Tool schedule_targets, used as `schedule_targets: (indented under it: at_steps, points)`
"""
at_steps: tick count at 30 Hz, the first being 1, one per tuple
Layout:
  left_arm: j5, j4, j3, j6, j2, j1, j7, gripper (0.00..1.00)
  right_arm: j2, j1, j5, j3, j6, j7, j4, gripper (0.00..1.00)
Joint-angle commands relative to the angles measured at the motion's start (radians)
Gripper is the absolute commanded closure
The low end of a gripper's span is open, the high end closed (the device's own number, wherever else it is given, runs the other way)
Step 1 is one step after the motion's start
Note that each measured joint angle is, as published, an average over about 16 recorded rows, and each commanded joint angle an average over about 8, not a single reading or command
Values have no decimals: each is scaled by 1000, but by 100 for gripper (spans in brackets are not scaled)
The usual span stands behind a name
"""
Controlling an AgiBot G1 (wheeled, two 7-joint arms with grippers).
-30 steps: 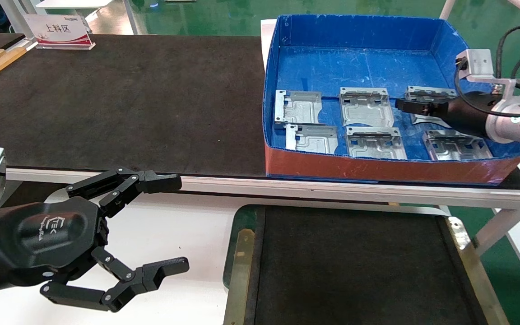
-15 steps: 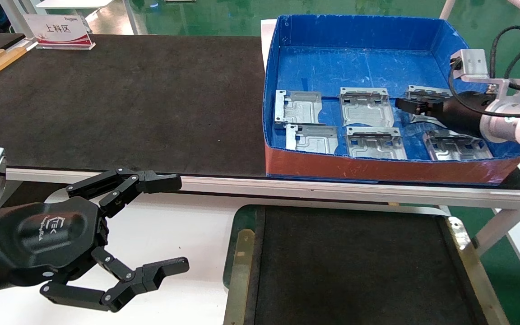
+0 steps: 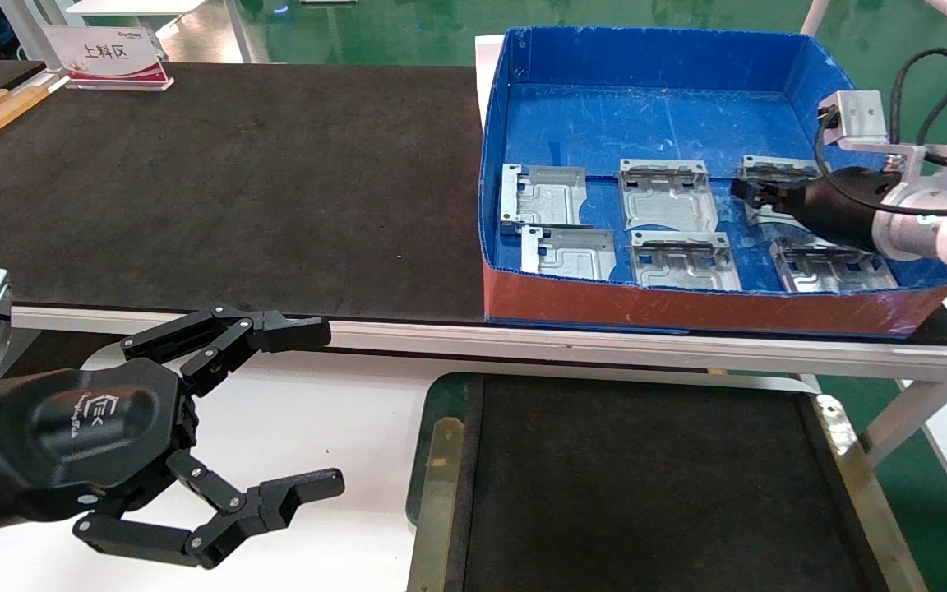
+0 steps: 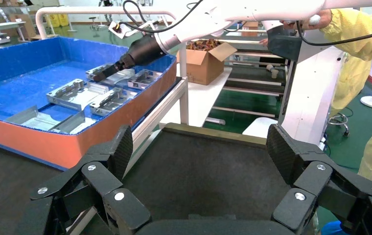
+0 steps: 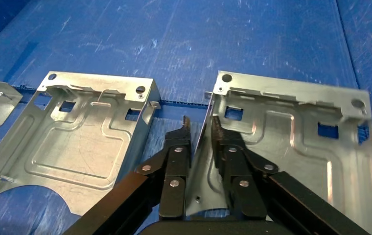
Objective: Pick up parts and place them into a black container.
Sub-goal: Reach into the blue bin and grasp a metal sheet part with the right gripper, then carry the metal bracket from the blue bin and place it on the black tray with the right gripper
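Black matting covers the surface (image 3: 219, 181), where a blue box (image 3: 654, 57) holds six parts in two rows. Right claw (image 5: 201, 129) is inside the box at the far right part (image 5: 291, 142), its fingers (image 5: 180, 147) nearly closed astride that plate's raised side edge, though a firm grip cannot be confirmed. The neighbouring part (image 5: 81, 142) lies just beside, with a narrow gap between. Nearer the robot, the black container (image 3: 638, 485) has bare floor. Left claw (image 3: 276, 411) hangs wide open, holding nothing, beside it.
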Motion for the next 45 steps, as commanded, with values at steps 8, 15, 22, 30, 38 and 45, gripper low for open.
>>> schedule_targets:
  at_steps: [8, 15, 22, 30, 38, 45]
  points:
    - [0, 0, 0, 0, 0, 0, 0, 0, 9, 8, -2, -1, -17, -7, 8, 100]
    - [0, 0, 0, 0, 0, 0, 0, 0, 34, 38, 0, 0, -72, -46, 39, 100]
    - [0, 0, 0, 0, 0, 0, 0, 0, 86, 73, 15, 8, -230, -139, 91, 100]
    - [0, 0, 0, 0, 0, 0, 0, 0, 153, 89, 40, 14, -535, -271, 152, 100]
    - [0, 0, 0, 0, 0, 0, 0, 0, 173, 113, 51, 8, -775, -365, 212, 100]
    - [0, 0, 0, 0, 0, 0, 0, 0, 165, 110, 106, 15, -912, -372, 261, 100]
